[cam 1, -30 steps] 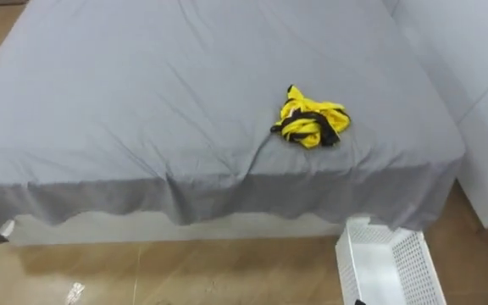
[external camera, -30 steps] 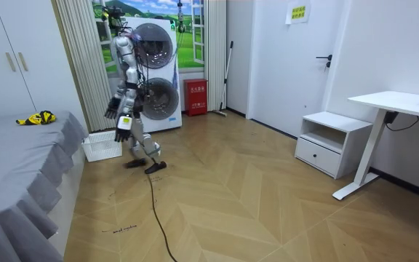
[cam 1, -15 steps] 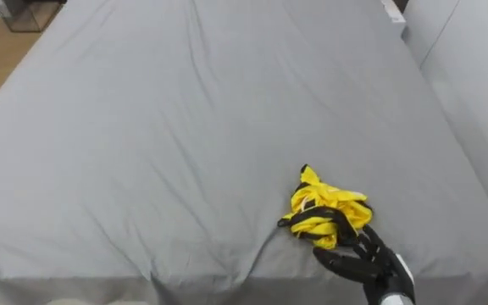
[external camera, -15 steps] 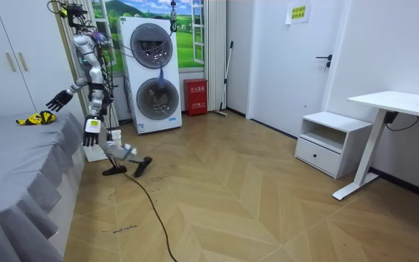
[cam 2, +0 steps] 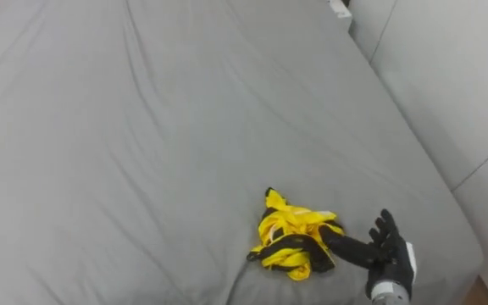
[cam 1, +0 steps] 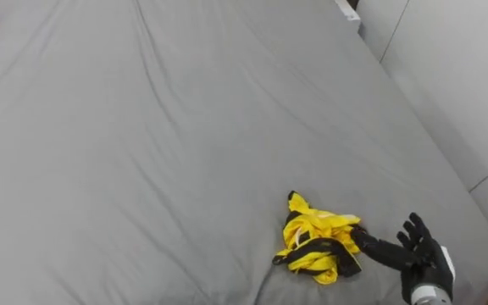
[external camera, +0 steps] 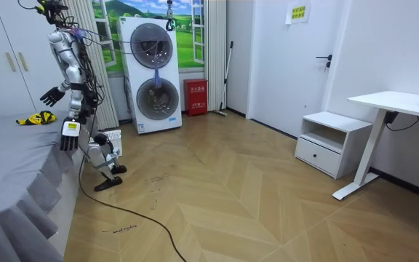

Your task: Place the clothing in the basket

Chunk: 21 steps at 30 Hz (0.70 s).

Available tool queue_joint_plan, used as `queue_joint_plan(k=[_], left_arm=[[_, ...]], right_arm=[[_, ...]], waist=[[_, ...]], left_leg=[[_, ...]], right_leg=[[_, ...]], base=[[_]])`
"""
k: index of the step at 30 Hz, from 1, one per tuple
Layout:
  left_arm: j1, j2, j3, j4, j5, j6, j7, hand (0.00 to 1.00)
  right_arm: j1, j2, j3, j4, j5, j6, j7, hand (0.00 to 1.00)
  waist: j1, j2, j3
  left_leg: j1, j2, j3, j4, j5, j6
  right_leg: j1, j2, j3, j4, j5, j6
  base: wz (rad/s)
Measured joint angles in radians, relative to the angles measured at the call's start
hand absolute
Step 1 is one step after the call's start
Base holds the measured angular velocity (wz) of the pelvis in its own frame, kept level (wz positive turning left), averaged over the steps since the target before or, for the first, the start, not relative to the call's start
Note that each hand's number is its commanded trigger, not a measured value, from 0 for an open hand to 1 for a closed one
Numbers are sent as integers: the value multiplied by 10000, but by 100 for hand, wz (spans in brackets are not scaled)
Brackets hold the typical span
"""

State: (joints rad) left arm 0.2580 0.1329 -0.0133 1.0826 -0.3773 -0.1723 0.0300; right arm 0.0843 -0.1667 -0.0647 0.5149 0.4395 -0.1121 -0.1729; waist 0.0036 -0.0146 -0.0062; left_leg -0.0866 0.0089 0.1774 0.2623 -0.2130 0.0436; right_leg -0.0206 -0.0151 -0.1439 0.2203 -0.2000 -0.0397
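A crumpled yellow and black garment (cam 1: 318, 246) lies on the grey bed (cam 1: 159, 144) near its front right corner; the room view has it as a small garment (external camera: 36, 118) on the bed. My right hand (cam 1: 419, 252) hovers just right of it, open with fingers spread, one fingertip reaching the cloth's black edge. In the room view I stand against the bed's edge, right hand (external camera: 49, 96) held out over the bed. My left hand (external camera: 68, 137) hangs by my side, fingers relaxed. A white mesh basket (external camera: 113, 138) stands on the floor behind my legs.
A white wall (cam 1: 456, 76) runs along the bed's right side. Stacked washing machines (external camera: 151, 73) stand behind me by the window. Wooden floor stretches towards a white nightstand (external camera: 326, 142) and a desk (external camera: 395, 109) at the room view's right.
I have stepped up to the bed, so the eye view has shifted further over it. My right hand now sits right of the garment with fingers spread, rather than below it.
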Motion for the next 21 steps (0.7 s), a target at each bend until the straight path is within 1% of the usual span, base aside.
queue_joint_plan(k=[2,5,8,9,11,12,14,16,17,19,21], left_arm=[[-121,6,-26,58,-9,175,-27,0],[-166,4,19,102,158,237,-40,0],[-276,30,126,182,457,382,-128,0],[-301,42,131,195,457,399,-130,0],[-372,76,117,218,601,427,-150,0],[-415,83,92,256,610,439,-161,0],[-637,145,-46,405,558,626,-200,0],[-759,167,-211,438,548,669,-222,0],[-855,167,-314,438,550,701,-225,0],[-954,167,-354,437,551,718,-225,0],[-1046,169,-364,456,549,762,-223,0]], right_arm=[[-111,2,32,-224,-12,-13,18,0],[-527,3,55,-215,-49,-15,48,0],[-1007,6,82,-88,-560,-32,166,0],[-1112,8,89,-24,-700,-33,218,0],[-1367,7,159,379,-1017,-38,372,0],[-1420,3,204,509,-1098,-42,412,0],[-1684,-12,595,1239,-1228,-25,523,0],[-1958,-13,881,2023,-1228,26,645,0],[-2062,-19,1010,2429,-1257,48,667,0],[-2309,-17,1214,2895,-1345,53,654,0],[-2516,-27,1211,3122,-1404,48,609,0]], waist=[[11,28,64],[32,63,109],[62,71,116],[52,70,117],[61,86,120],[60,90,122],[119,126,148],[215,144,159],[326,162,160],[405,173,163],[488,193,172]], left_leg=[[25,-87,-132,-281,128,-1],[-85,-87,-165,-317,152,-19],[-357,-87,-169,-309,196,-28],[-427,-91,-182,-303,210,-30],[-577,-119,-289,-300,261,-30],[-602,-130,-325,-300,272,-31],[-646,-211,-434,-307,309,-25],[-678,-210,-443,-304,325,-13],[-755,-208,-455,-276,331,-2],[-986,-215,-444,-243,375,42],[-1284,-234,-423,-233,458,82]], right_leg=[[-37,-44,-78,-16,0,2],[-77,-49,-245,-17,0,2],[-331,-47,-263,-16,1,2],[-383,-53,-307,-20,1,2],[-489,-87,-536,-20,1,2],[-508,-90,-531,-21,1,3],[-526,-111,-580,-21,1,3],[-549,-128,-611,-22,1,3],[-592,-144,-632,-21,1,3],[-822,-178,-631,-3,2,4],[-1106,-202,-620,-1,34,56]], base=[[20],[7],[1],[5],[13],[17],[12],[3],[4],[2],[0]])
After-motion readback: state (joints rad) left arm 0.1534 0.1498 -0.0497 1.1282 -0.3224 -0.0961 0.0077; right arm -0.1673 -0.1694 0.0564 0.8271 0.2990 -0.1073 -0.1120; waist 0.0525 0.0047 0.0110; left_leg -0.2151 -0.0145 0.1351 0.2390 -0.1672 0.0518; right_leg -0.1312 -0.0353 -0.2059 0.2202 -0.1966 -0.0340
